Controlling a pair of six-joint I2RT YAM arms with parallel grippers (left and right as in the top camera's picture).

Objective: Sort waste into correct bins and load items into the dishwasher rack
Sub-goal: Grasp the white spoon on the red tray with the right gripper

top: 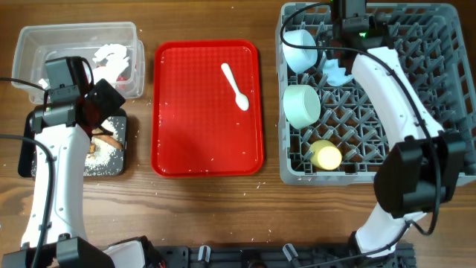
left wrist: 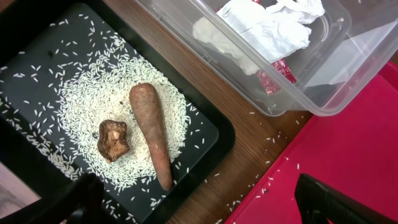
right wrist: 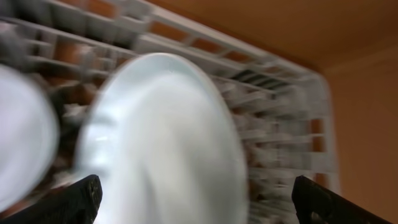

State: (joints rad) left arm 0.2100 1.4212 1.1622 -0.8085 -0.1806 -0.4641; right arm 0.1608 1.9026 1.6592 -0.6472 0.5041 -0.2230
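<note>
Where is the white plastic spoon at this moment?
In the overhead view the white plastic spoon lies on the upper right part of the red tray, mid-table, between the black tray on the left and the dishwasher rack on the right.

I see a brown wood table (top: pixel 208 216). The clear tub (left wrist: pixel 348 68) is shiny see-through plastic, and the wrapper (left wrist: pixel 261 28) is crinkly paper. The black tray (left wrist: pixel 208 134) looks dull. The brown lump (left wrist: pixel 114 140) looks bumpy and rough. The rack (top: pixel 439 52) is grey plastic.
</note>
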